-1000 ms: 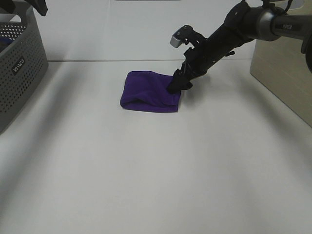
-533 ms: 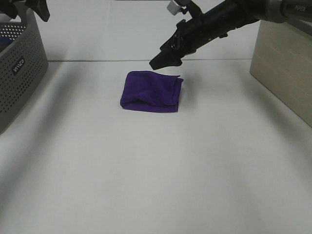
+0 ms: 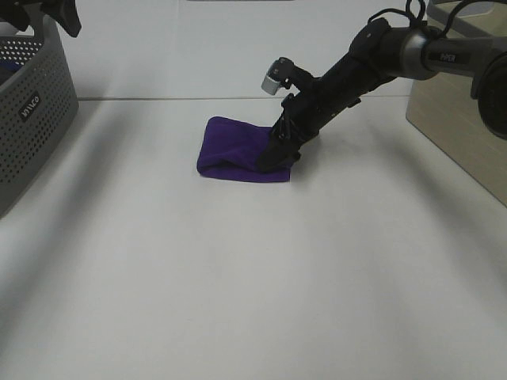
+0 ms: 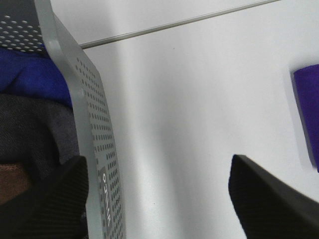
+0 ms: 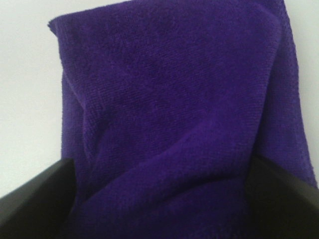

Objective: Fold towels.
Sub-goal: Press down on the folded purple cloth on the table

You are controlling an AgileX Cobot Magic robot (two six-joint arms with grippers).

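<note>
Table: white, bearing all items.
Basket: grey, perforated, at the table's left edge, holding blue and dark cloth; left gripper hovers at its rim, fingers partly open, holding nothing.
Towel: purple, folded into a compact rectangle, mid-table.
Right gripper: half a second ago lifted clear above the towel; now lowered onto its right edge, fingers parted over the cloth, pressing rather than pinching. Judgement: smoothing the completed fold, or seating for a further fold.
</note>
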